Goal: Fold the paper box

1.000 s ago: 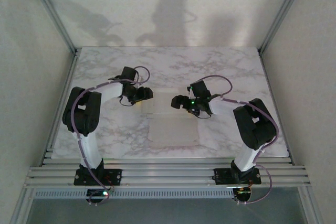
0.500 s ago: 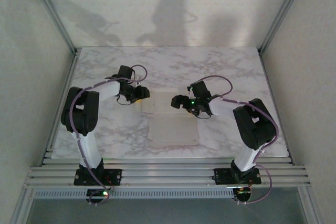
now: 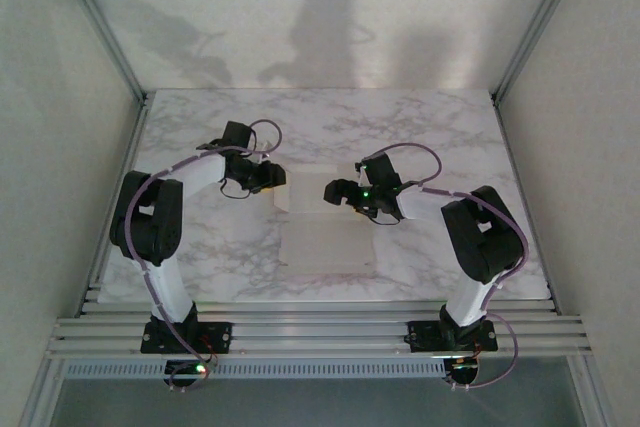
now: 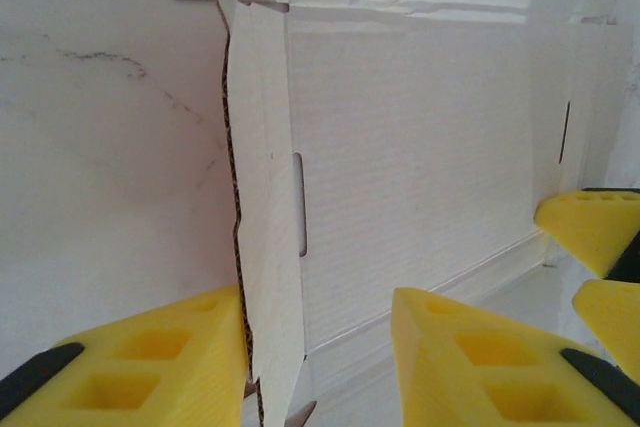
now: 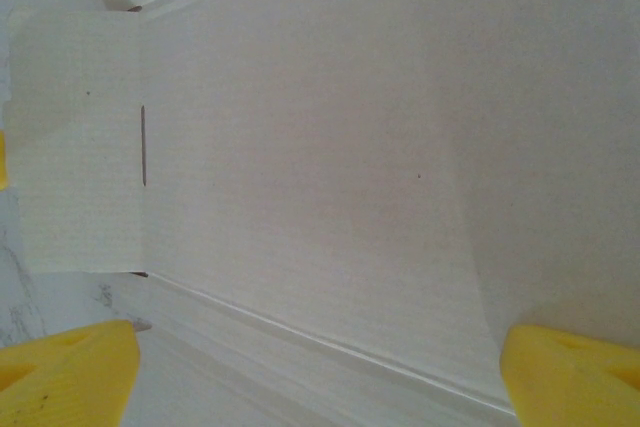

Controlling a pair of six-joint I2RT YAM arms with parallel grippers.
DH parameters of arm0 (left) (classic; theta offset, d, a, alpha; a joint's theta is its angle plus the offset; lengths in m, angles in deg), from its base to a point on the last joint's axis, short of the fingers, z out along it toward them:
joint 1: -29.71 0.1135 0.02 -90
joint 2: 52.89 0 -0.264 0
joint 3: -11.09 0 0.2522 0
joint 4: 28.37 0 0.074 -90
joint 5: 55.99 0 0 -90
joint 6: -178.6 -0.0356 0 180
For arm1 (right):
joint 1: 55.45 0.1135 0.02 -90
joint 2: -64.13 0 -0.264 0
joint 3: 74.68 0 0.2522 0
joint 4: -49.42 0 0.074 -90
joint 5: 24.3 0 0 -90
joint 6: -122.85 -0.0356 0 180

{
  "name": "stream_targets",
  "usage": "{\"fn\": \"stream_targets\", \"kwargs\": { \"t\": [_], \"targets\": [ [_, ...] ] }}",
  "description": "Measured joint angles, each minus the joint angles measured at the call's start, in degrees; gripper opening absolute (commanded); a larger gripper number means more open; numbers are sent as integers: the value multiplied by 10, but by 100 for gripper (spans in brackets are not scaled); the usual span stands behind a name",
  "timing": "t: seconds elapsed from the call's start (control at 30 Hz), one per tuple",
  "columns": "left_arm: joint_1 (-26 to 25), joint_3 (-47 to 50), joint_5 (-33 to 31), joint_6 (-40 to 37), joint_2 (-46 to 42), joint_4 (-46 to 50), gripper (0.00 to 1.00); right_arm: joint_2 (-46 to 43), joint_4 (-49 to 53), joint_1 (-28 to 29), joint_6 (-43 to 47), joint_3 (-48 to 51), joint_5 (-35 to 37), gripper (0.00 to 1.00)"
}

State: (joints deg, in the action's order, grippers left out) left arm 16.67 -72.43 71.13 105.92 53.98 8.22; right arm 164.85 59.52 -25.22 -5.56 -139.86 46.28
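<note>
The paper box (image 3: pixel 328 242) lies flat and white on the bench (image 3: pixel 450 132), between the two arms. Its left side flap (image 4: pixel 262 197) stands up on its edge. The left tool (image 3: pixel 268 175) is closest, and the flap sits between its yellow fingers (image 4: pixel 180 347). It touches the outer finger but there is a gap to the other, so it is not pinched yet. The rest of the box spreads away toward the middle. The right tool (image 3: pixel 337 192) hangs wide open over the far side and holds nothing. The card looks thin, with crease lines and small slots.
</note>
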Motion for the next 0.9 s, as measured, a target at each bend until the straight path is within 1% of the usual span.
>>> {"fn": "stream_targets", "kwargs": {
  "t": [0.1,0.33,0.63,0.67,0.77,0.83,0.87,0.9],
  "targets": [
    [0,0,-3,0,0,2,39,1,-1,0,0,0,0,95],
    [0,-2,-3,5,1,-2,30,2,-4,0,0,0,-2,95],
    [0,-5,-3,7,17,-15,28,4,-11,0,0,0,-2,95],
    [0,-5,-3,7,19,-16,25,4,-11,0,0,0,-2,95],
    [0,-6,-7,7,21,-16,22,4,-11,0,0,0,-2,95],
    [0,-8,-10,7,21,-16,16,4,-11,0,0,0,-2,95],
    [0,-9,-12,9,21,-16,9,4,-11,0,0,0,-2,95],
    [0,-10,-12,7,21,-17,6,4,-11,0,0,0,-2,95]
  ]
}}
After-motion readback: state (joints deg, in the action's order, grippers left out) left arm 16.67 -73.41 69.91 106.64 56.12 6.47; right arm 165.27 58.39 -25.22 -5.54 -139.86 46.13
